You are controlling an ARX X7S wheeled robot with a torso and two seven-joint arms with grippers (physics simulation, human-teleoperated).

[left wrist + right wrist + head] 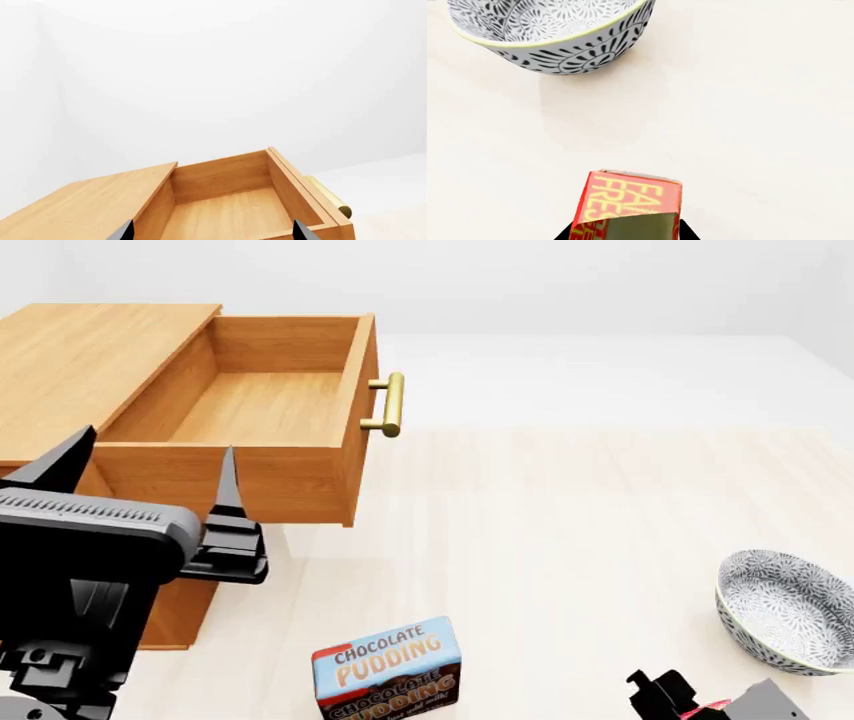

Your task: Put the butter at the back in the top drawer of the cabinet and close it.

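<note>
Bench (601,520): pale cream flat surface carrying all items.
Cabinet (94,360): light-brown wooden box at far left, standing on the bench.
Top drawer (254,405): pulled fully out to the right, plain wood interior; brass bar handle (388,405) on its front.
Bowl (787,610): grey-white patterned ceramic, upright at near right, well apart from the cabinet.
Pudding box (390,670): brown-and-blue box lettered "CHOCOLATE PUDDING", upright at near centre.
Butter (627,207): small red box with yellow lettering, near right, held between the right jaws, near the bowl.
Left gripper (140,475): jaws spread wide, holding nothing, just in front of the drawer's near side.
Right gripper (626,231): jaws closed on the butter.
</note>
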